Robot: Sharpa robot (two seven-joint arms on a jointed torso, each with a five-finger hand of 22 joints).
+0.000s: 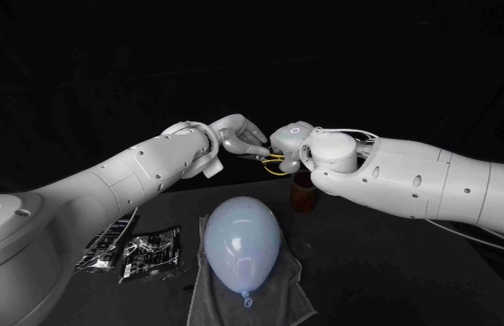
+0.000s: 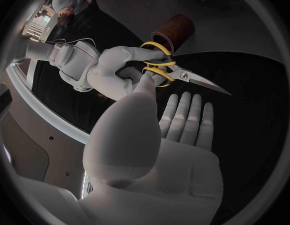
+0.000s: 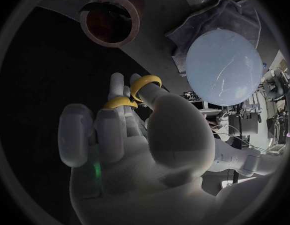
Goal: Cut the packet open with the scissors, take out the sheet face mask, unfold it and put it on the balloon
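Head view has both arms raised over the table (image 1: 409, 268), with the left hand (image 1: 242, 133) and the right hand (image 1: 295, 138) nearly meeting in mid-air. From my desk the left wrist view is the clearest on the tool. The right hand grips the scissors (image 2: 164, 71) with its fingers through the yellow loops, and the blades point away from it. The left hand holds nothing: its palm is flat and turned down, with the fingers straight and lying side by side. Its thumb tip is just beside one yellow loop (I cannot tell whether it touches).

Down on the table, the pale blue balloon (image 1: 242, 240) lies on its side on a grey cloth (image 1: 289, 291), its knot towards me. One dark packet (image 1: 150, 252) lies flat just beside the cloth on the left-arm side. A second packet (image 1: 105, 246) lies next to it, further out. Both are well apart from the hands. A brown cup (image 1: 304, 195) stands just beyond the balloon, below the right hand.
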